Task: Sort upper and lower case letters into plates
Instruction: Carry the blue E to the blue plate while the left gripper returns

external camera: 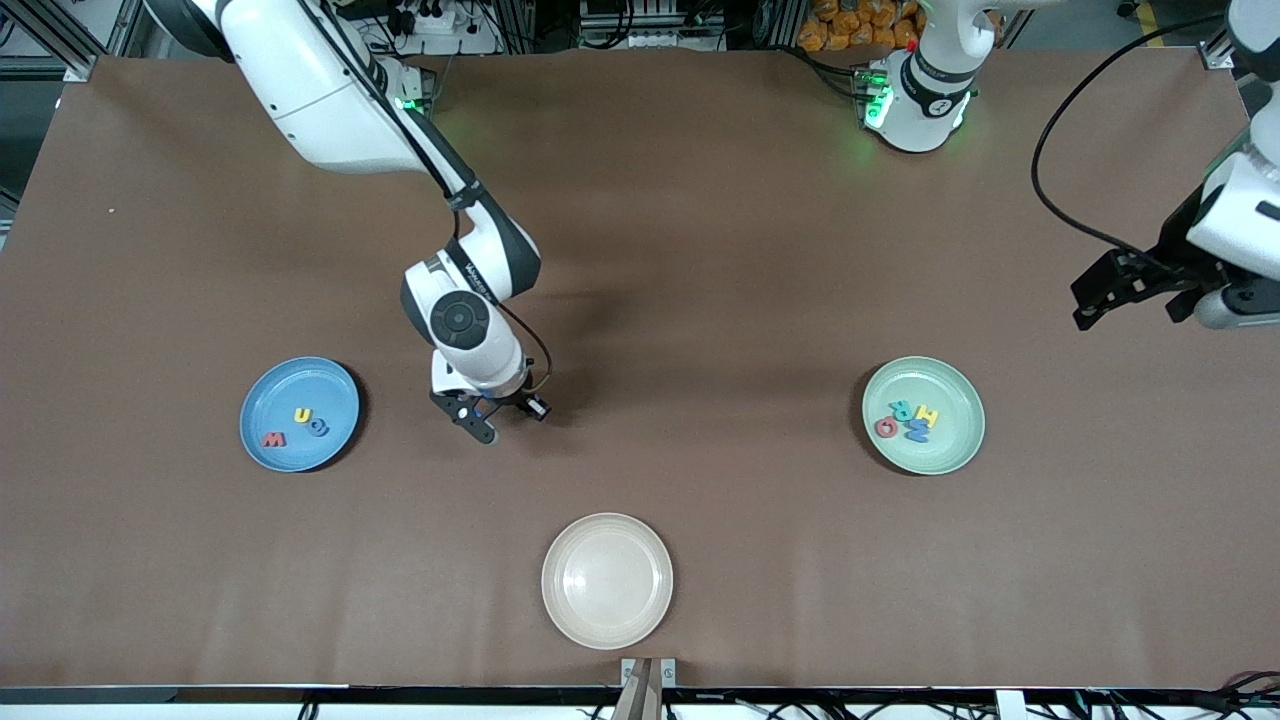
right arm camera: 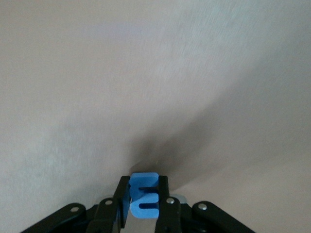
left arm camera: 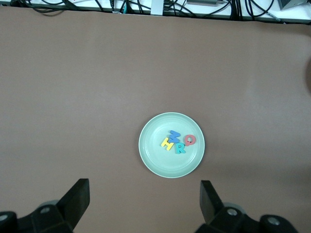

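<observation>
A: What sits closest to the front edge of the table?

B: A cream plate, bare, about midway along that edge.

A: And farther in?

B: The blue plate toward the right arm's end and the mint plate toward the left arm's end, level with each other and well apart. Between them, closer to the blue one, is the right gripper, just above bare tabletop.

A: Is it carrying anything?

B: Yes. Its jaws are clamped on a blue letter, shaped like an E in the right wrist view. The 2 fingers press on either side of it.

A: What is in the blue plate?

B: 3 letters: a red m, a yellow u and a blue one that I cannot read.

A: And the mint plate?

B: 4 letters bunched together: a red O, a teal R, a yellow H and a blue one that could be M or W; I cannot tell which.

A: Where is the left arm?

B: It waits, with the left gripper raised over the tabletop at its own end. Its jaws stand wide apart, holding nothing; both fingers frame the mint plate in the left wrist view.
</observation>
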Action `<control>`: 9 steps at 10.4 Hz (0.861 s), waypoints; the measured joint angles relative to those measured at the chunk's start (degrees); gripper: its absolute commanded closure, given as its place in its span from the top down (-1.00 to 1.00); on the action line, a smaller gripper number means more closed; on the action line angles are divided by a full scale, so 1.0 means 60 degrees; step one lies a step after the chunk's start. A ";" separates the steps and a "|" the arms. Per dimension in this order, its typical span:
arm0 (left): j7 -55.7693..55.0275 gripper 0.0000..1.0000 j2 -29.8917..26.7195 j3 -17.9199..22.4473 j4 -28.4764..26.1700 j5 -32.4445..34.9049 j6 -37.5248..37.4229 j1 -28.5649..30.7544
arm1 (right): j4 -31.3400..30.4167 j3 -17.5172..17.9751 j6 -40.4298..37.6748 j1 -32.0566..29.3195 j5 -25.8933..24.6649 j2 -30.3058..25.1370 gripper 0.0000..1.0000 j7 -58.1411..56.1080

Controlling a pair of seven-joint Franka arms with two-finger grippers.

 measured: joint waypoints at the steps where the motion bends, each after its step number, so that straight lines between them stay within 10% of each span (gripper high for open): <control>1: 0.0000 1.00 -0.0014 -0.0001 -0.0001 0.0000 -0.0043 0.0008 | 0.0064 -0.0040 -0.0565 -0.0346 0.0000 -0.0278 -1.00 -0.0415; 9: 0.0000 1.00 -0.0003 -0.0026 0.0558 0.0000 -0.0966 0.0015 | -0.0106 -0.0120 -0.3268 -0.4189 -0.0347 -0.1600 -0.92 -0.4425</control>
